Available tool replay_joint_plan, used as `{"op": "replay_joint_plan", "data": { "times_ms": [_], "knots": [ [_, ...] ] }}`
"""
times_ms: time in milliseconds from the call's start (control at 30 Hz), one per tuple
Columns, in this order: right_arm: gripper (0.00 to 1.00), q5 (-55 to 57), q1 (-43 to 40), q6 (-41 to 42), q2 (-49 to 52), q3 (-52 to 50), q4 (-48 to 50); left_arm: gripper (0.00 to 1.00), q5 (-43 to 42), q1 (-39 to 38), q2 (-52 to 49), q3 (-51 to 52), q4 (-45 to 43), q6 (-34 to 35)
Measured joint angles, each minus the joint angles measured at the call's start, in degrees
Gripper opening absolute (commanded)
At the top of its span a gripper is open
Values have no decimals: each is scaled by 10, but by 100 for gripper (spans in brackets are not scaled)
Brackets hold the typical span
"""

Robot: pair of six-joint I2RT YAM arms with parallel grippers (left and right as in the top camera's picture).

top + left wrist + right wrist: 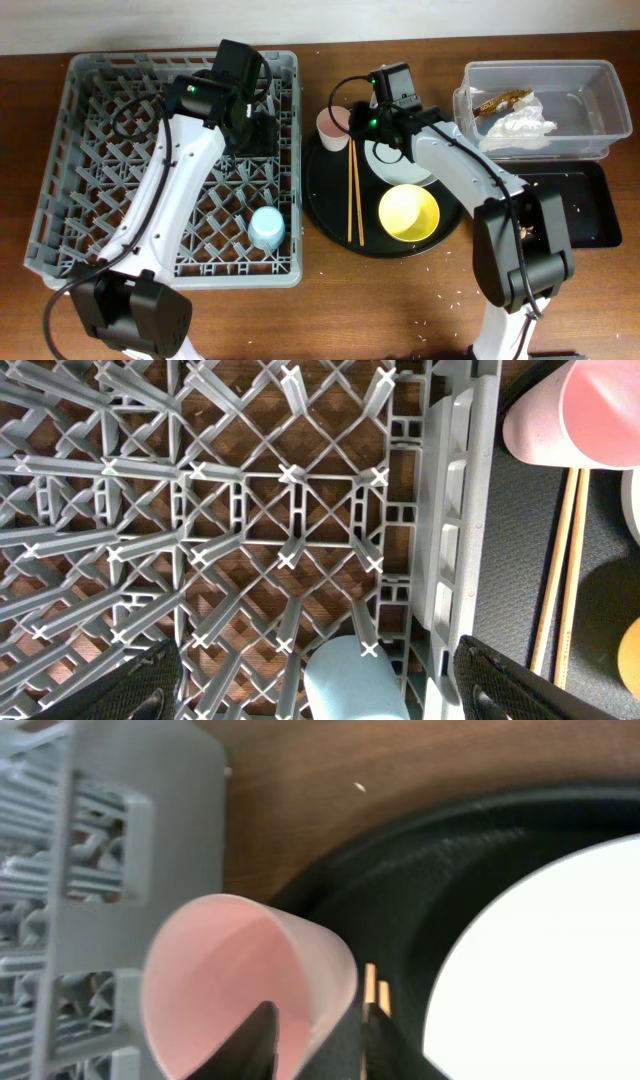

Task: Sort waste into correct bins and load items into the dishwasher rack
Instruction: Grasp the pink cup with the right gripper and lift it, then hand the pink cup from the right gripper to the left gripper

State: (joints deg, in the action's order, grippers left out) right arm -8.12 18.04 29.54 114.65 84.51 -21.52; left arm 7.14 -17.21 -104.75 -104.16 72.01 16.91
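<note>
1. Right pincer [318,1045] is at the wall of the pink cup [240,970], one finger inside, at the left edge of the round black tray [322,205].
2. The dishwasher rack [90,130] lies just left; the left pincer [340,685] hangs open there.

The pink cup [250,970] runs off my right wrist view's bottom edge, so I cannot tell whether my right gripper [318,1025] pinches its wall. The plate [540,960] is cropped and glare-white there.

Blue cup [267,228] in grey rack [90,150]
</note>
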Motion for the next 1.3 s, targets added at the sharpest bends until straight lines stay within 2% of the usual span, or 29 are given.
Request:
{"op": "replay_joint_plan", "data": {
  "times_ms": [267,300,333,367,533,733,800,833,900,1000,1133,1300],
  "knots": [
    [27,12,0,0,30,0,-2,87,0,0,0,0,0,0],
    [21,12,0,0,30,0,-1,87,0,0,0,0,0,0],
    [10,12,0,0,30,0,2,87,0,0,0,0,0,0],
    [4,12,0,1,30,0,3,87,0,0,0,0,0,0],
    [4,-5,-2,0,30,0,2,85,0,0,0,0,-1,0],
    [4,-146,-44,1,30,0,-35,85,-20,0,0,0,-8,0],
    [4,-229,-88,-3,28,0,-68,87,-46,0,0,0,-8,0],
    [4,-257,-106,-10,27,0,-75,93,-63,0,0,0,-8,0],
    [4,-359,-160,-40,20,0,-100,98,-85,1,0,0,-10,0],
    [4,-483,-212,-96,4,0,-139,99,-174,9,0,0,-30,0],
    [4,-600,-210,-180,-4,0,-189,99,-285,25,0,7,-94,0],
    [4,-653,-183,-215,-4,0,-185,99,-442,42,0,60,-185,0]
  ]
}}
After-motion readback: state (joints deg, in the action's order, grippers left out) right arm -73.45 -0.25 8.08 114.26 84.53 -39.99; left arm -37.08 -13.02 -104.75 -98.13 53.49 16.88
